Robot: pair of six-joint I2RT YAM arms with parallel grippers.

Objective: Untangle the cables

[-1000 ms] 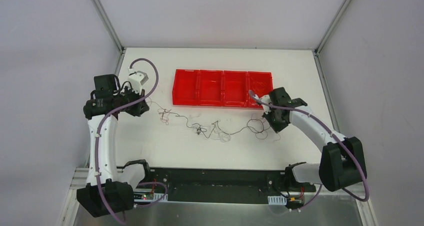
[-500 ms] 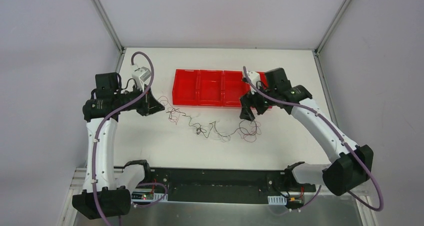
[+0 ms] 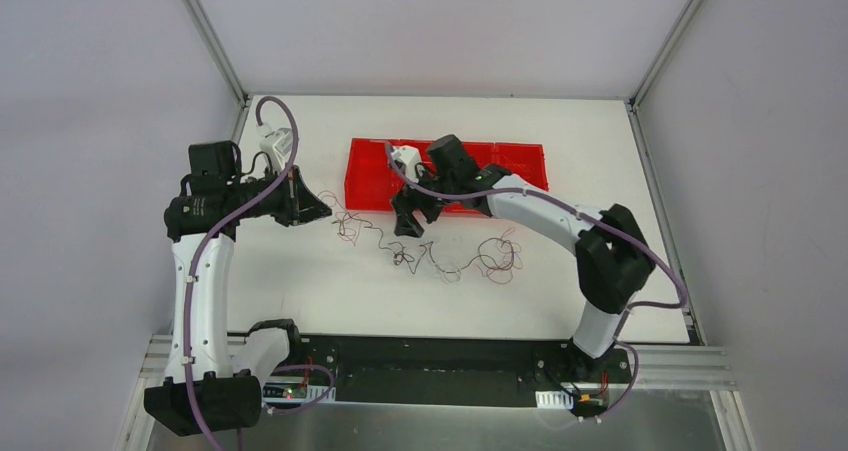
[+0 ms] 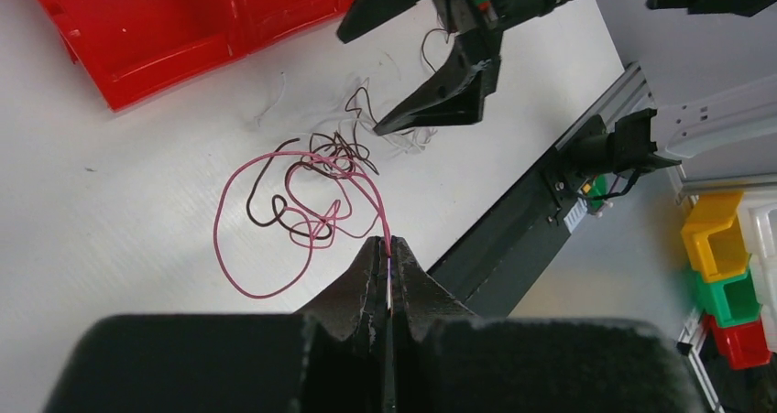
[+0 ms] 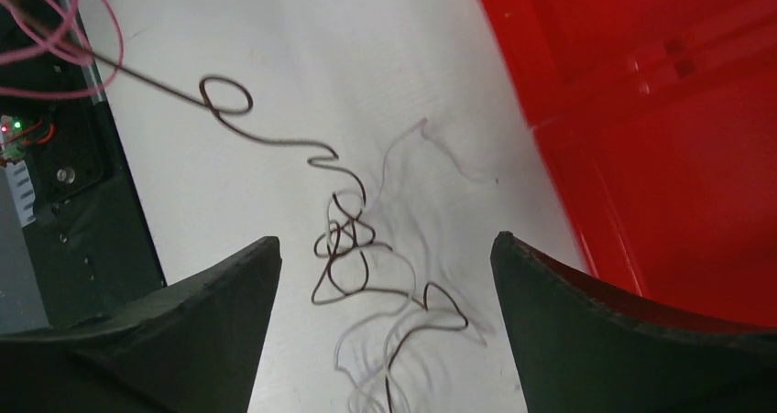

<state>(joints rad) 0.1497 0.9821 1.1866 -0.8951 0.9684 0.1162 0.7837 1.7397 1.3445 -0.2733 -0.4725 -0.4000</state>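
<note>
The red tray (image 3: pixel 520 156) lies toward the far side of the counter (image 3: pixel 300 301), four compartments in a row. My right arm crosses the middle ones, and the ones I can see show only their red floor, except for thin reddish strands in the rightmost. In my left wrist view, stacked bins (image 4: pixel 727 289) in yellow, green and red stand beyond the counter's edge; what they hold I cannot tell.

The cables (image 3: pixel 400 259) lie on the counter just in front of the tray. They are hair-thin strands, pink, dark brown and whitish, strung out in a loose chain of loops with a small knot (image 5: pixel 344 244) near the middle. My left jaws are pinched shut on a pink strand (image 4: pixel 220 239), which runs out from the fingertips (image 4: pixel 374 266) into a wide loop. My right jaws stand wide apart, and in my right wrist view the knot shows between the two fingers (image 5: pixel 220 294).
</note>
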